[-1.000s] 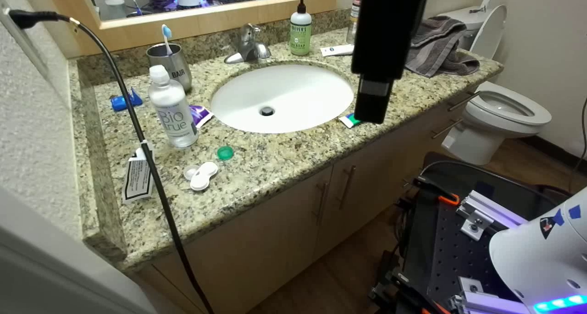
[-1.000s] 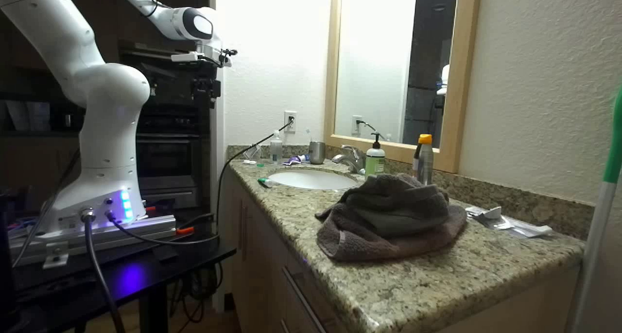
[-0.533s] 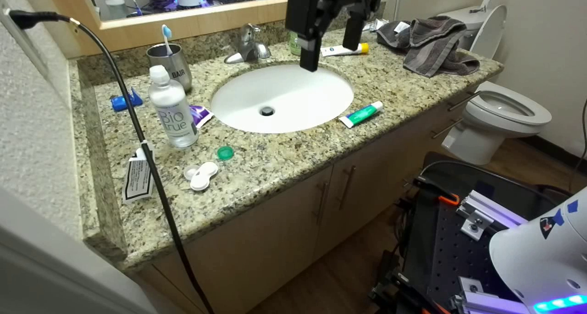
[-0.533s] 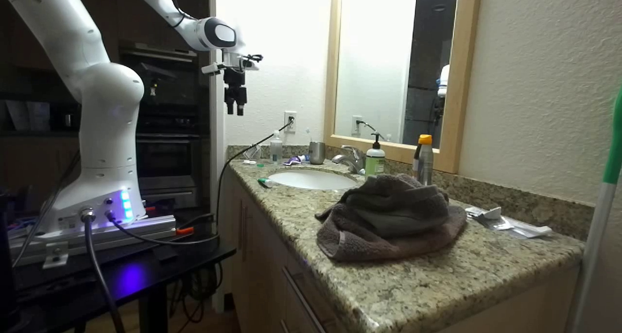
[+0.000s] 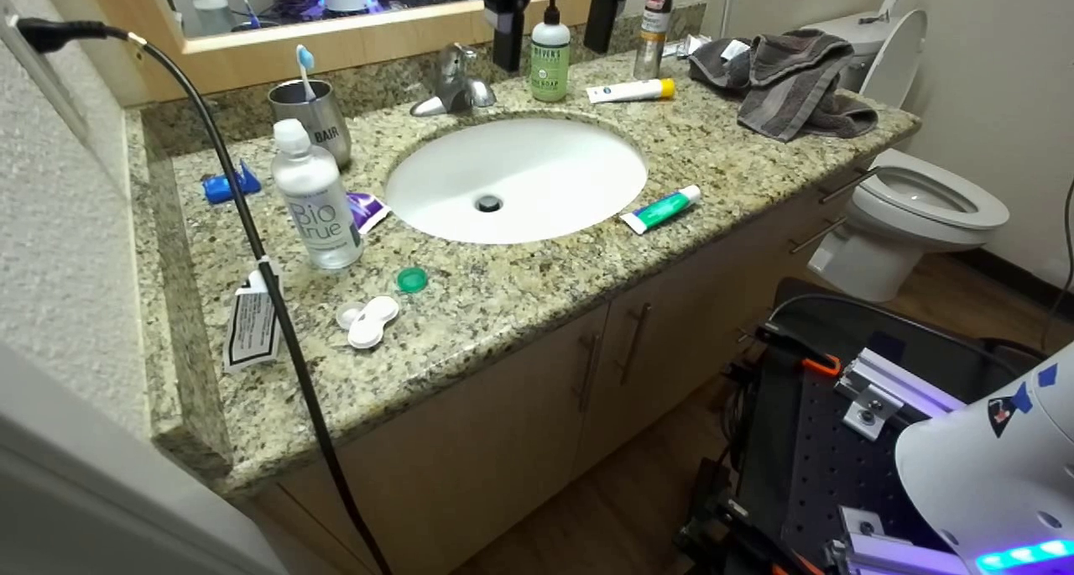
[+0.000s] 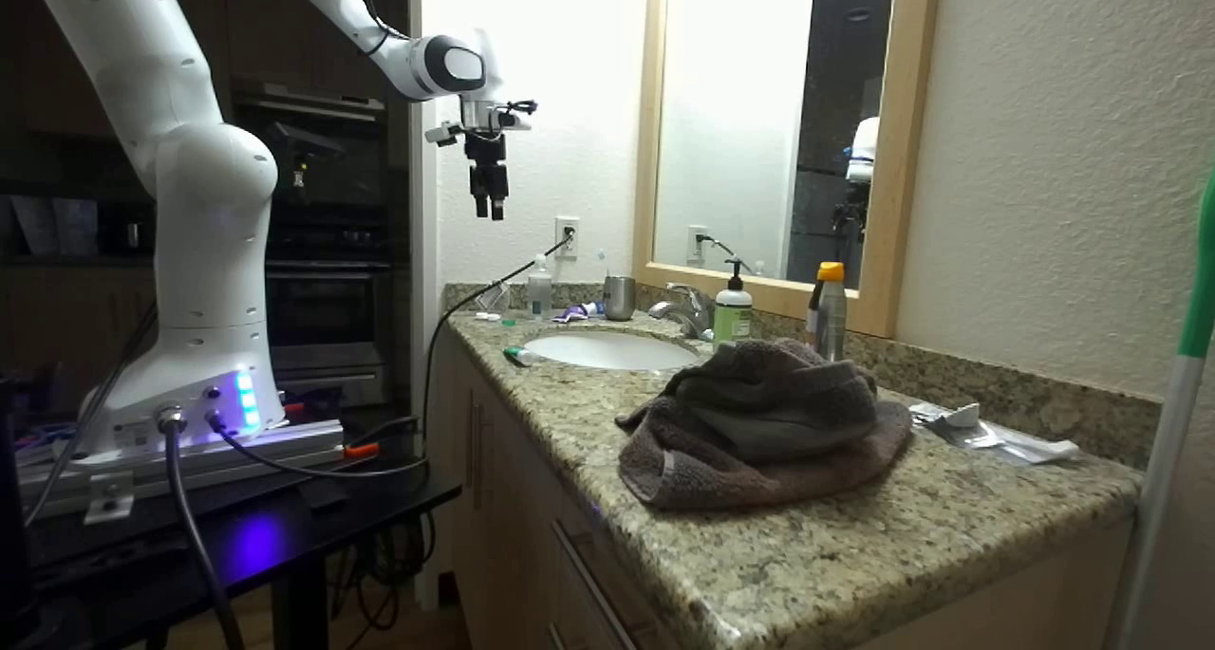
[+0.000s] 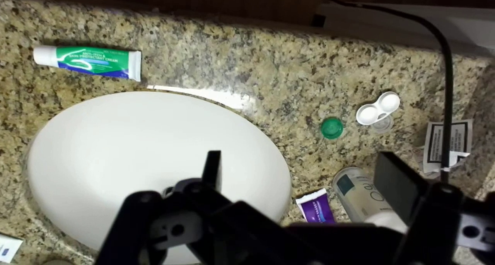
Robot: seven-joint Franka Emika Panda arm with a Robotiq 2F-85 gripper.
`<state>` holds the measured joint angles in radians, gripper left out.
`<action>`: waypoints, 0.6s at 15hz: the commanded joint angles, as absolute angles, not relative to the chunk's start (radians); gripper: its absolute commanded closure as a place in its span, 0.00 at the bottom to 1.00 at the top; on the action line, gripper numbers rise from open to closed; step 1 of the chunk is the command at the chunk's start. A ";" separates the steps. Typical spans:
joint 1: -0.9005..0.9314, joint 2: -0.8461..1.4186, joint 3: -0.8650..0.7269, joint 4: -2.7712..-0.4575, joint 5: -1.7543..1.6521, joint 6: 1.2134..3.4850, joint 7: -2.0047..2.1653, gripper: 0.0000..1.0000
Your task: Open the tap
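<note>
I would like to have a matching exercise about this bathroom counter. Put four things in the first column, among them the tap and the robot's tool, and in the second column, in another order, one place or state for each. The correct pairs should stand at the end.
Things
1. tap
2. toothbrush
3. towel
4. tool

Places and states
A. head up, in a metal cup
B. open, holding nothing
C. between the mirror frame and the basin
D. grey, heaped on the counter

Right pairs: 1-C; 2-A; 3-D; 4-B
</note>
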<state>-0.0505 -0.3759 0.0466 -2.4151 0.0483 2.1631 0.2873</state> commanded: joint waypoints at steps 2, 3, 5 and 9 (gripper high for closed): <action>-0.065 -0.244 -0.057 -2.324 0.083 2.105 0.081 0.00; -0.082 -0.213 -0.078 -2.299 0.061 2.096 0.063 0.00; -0.139 -0.123 -0.095 -2.233 -0.058 2.123 0.142 0.00; -0.151 -0.113 -0.120 -2.239 -0.105 2.202 0.182 0.00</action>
<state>-0.1523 -0.1123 -0.1185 -2.2402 -0.1051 2.2051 0.1826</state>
